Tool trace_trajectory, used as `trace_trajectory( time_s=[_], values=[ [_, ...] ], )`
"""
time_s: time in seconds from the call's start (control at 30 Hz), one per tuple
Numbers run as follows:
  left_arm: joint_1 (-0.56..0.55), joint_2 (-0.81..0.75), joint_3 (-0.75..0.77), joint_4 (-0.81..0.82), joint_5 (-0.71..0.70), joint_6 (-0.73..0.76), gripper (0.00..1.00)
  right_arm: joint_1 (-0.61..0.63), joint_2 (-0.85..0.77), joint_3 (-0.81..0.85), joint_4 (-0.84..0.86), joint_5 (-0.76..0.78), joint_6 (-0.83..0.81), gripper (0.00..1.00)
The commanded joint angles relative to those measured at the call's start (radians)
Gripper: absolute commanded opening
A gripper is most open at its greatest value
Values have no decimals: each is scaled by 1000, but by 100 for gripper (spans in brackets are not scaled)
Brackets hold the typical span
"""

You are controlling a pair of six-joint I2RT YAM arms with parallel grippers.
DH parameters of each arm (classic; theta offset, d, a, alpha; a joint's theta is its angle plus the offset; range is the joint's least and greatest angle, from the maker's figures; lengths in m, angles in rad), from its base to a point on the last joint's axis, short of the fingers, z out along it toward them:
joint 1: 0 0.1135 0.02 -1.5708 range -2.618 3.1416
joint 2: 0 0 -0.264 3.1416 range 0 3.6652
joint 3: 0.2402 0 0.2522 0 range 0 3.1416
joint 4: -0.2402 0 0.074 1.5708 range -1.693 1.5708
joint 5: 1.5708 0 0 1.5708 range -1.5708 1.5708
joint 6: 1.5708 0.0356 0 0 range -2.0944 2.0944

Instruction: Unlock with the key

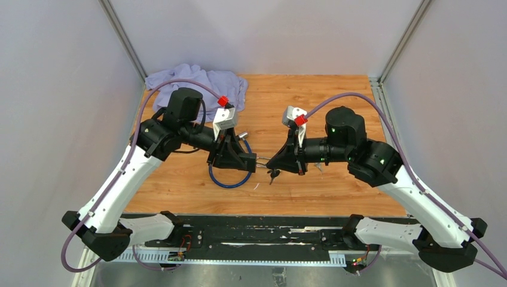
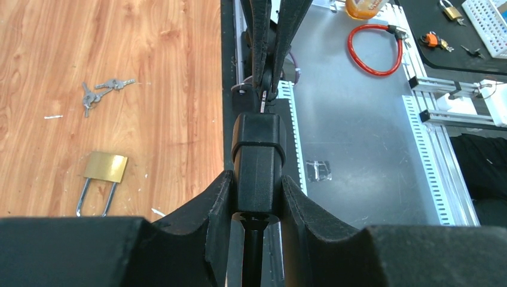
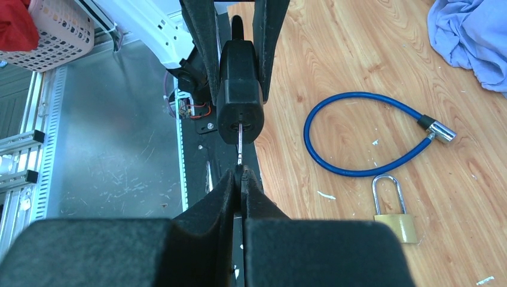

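Black padded fingers [image 2: 218, 203] of the left hand [image 2: 257, 179] are clamped on both sides of the black lock body [image 2: 258, 149], held above the near edge of the table [image 1: 335, 107]. Facing it, the right hand [image 3: 239, 173] is pinched together on the silver key [image 3: 239, 139], whose blade sits in the keyhole on the body's end face.

Any brand on the lock body or key is too small to read. The blue cable [image 3: 359, 131] lies looped on the table below the two hands, with its ends joined at the metal lock. Near the loop lies a brass padlock [image 3: 394, 224], its face too blurred to read. A bunch of spare keys [image 2: 98, 92] lies near it, and a crumpled lavender cloth [image 1: 197, 81] is at the far left corner.
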Motion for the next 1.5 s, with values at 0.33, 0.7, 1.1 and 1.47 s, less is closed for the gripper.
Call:
trace_trajectory(
  time_s=[0.33,0.7,1.1,1.47],
  values=[
    [-21,-18,32,92,-42,63,0,30,125,132,59,-37,27,1],
    [-21,1,92,91,53,32,0,30,66,19,168,-33,26,1],
    [-19,-18,79,91,31,56,0,10,-29,-25,116,18,11,1],
    [-16,-30,90,50,7,107,0,-1,-78,-3,8,56,-21,1]
  ],
)
